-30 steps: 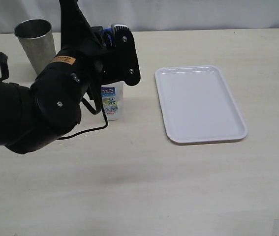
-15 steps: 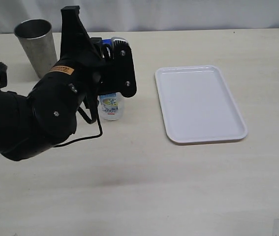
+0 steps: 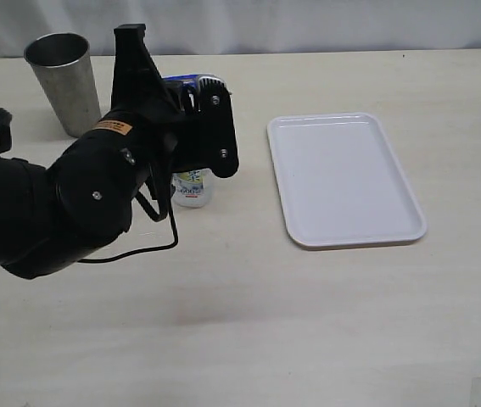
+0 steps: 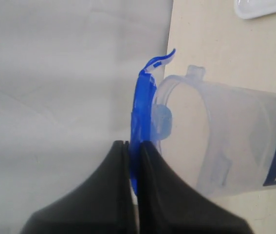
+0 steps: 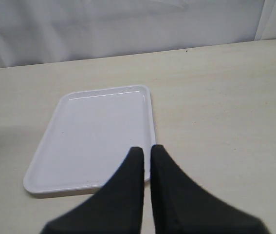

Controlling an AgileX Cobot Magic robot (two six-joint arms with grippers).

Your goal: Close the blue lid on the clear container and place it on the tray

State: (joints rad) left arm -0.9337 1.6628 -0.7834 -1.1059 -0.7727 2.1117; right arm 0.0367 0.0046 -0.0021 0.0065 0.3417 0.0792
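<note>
In the exterior view, I saw the big black left arm reaching over the table (image 3: 308, 322). The left gripper (image 3: 196, 88) was up above the clear container (image 3: 192, 188), and a bit of the blue lid (image 3: 179, 81) showed at its tip. The container stood upright on the table, and the arm hid most of it, so I saw only the bottom part with its label. The tray (image 3: 346, 180) lay flat to the right of the container, well apart from it. A steel cup (image 3: 62, 80) stood at the far left of the table. In the left wrist view, the left gripper (image 4: 133, 146) had its 2 black fingers squeezed on the blue lid (image 4: 141, 107), which I saw from its thin edge. One flap curled out at the far end of the lid. The lid sat right by the open mouth of the clear container (image 4: 225, 141), but I could not tell if they touched. A corner of the tray (image 4: 264, 7) showed past the container. In the right wrist view, the right gripper (image 5: 147, 152) had its 2 fingers pressed almost together and held nothing. It hung over the near edge of the tray (image 5: 99, 131).
</note>
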